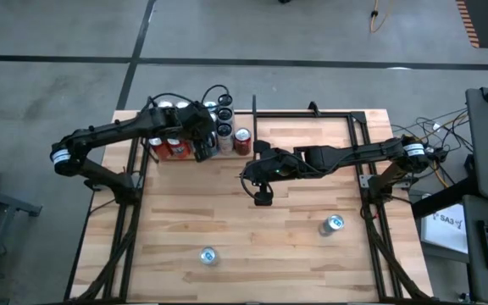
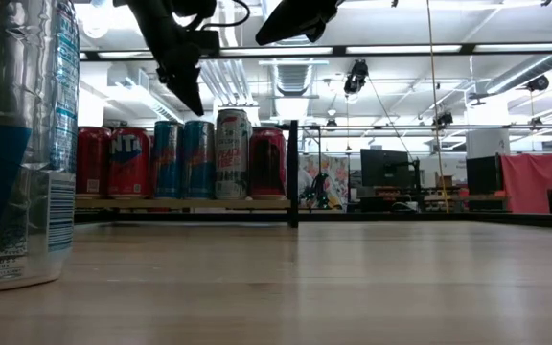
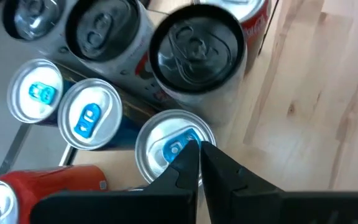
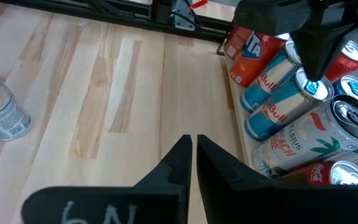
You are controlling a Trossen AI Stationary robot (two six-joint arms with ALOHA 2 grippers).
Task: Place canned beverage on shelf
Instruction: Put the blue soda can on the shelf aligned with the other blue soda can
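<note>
Workspace for stocking the shelf [image 1: 195, 154], a narrow black-framed bay with a light plank floor at the far left of the table [image 1: 252, 246]. All positions below are given relative to the shelf.

Table: pale wood planks, smooth and level, so a can should stand steadily but may slide if nudged. Beyond it lies an open hall with ceiling strip lights and monitors on distant desks; a person sits at the far right edge of the low view.

Shelf contents: a row of upright cans, red, blue and white, standing close together with tops showing.

Left gripper [image 1: 203, 151]: poised directly over the shelf row, fingers together and holding nothing, tips just above a blue-tabbed can [image 3: 174, 144].

Right gripper [image 1: 263, 196]: near the shelf, over bare table, fingers pressed together, empty.

Loose cans: two silver cans stand upright well away from the shelf toward the near edge, one [image 1: 207, 255] nearer the table's middle, the other [image 1: 333, 224] toward the right side.

Handling, as judged: a thin-walled metal can is stiff along its height but dents under side squeeze; its skin is slick and, if full, moderately heavy. Best grasped across the mid-body, kept upright.
</note>
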